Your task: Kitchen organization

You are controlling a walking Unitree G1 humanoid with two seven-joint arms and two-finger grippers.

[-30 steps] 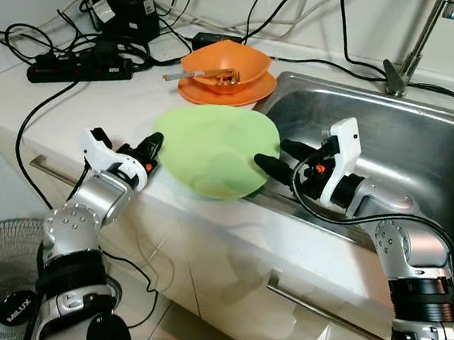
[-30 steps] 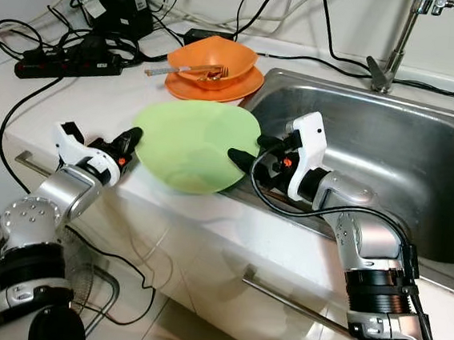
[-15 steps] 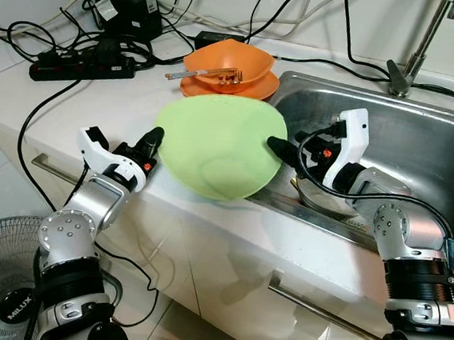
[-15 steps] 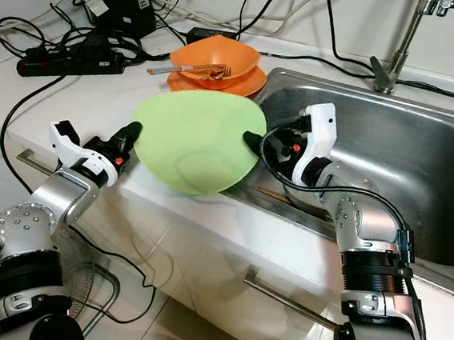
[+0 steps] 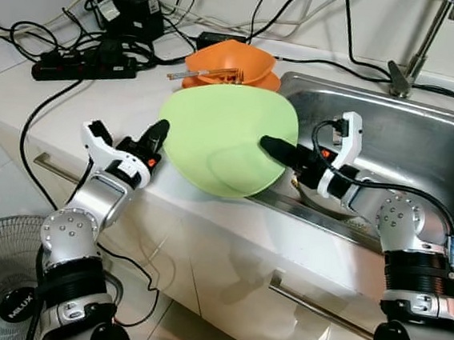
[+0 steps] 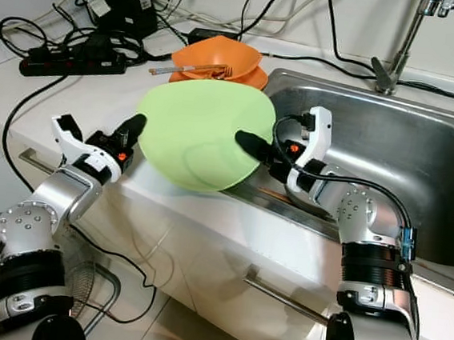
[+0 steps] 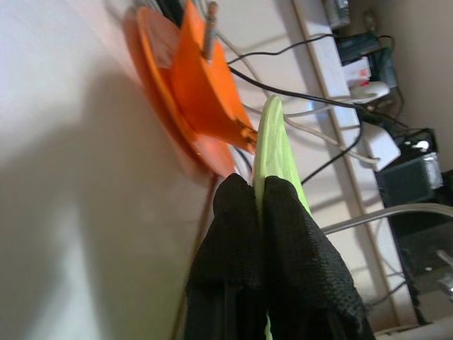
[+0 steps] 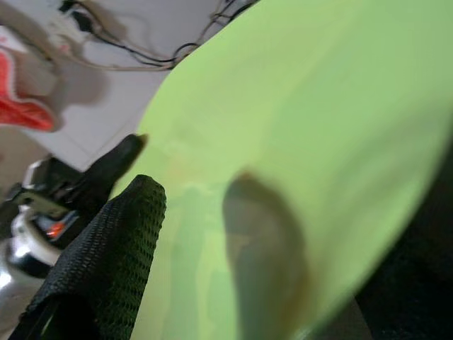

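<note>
Tools, two [image 5: 155, 135] [image 5: 271, 148], pinch one green plate [image 5: 222, 137] between them.

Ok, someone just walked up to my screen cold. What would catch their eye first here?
The big green plate, tilted up off the counter edge beside the sink, gripped on its rim by the left gripper on one side and the right gripper on the other. Behind it on the counter sits an orange bowl on an orange plate with cutlery in it, next to a tangle of black cables.
</note>
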